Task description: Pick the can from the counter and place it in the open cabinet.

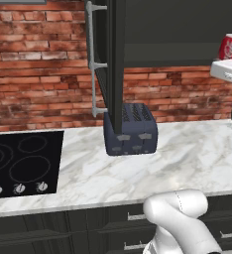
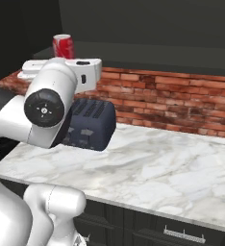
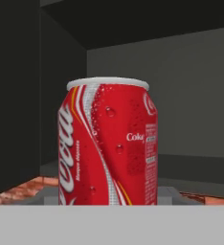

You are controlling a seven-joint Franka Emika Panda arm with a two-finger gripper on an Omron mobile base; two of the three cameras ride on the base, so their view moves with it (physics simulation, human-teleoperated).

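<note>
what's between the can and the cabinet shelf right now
Nothing visible. The can is held upright by the end effector at the open cabinet, whose dark interior ahead looks bare.

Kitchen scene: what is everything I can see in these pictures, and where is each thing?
can: one, red with a silver top and white lettering, upright, raised at the mouth of the open cabinet and gripped by the end effector.
cabinet: one, dark charcoal, on the wall above the counter, its door swung open with a long grey bar handle.
toaster: one, dark blue-grey, on the counter against the brick wall.
counter: one, white marble with grey veins, over dark drawers.
cooktop: one, black, set in the counter's left end, three knobs in view.
brick wall: one, red, behind the counter.
arm: one, white with dark joints.
end effector: one, shut on the can.
</note>
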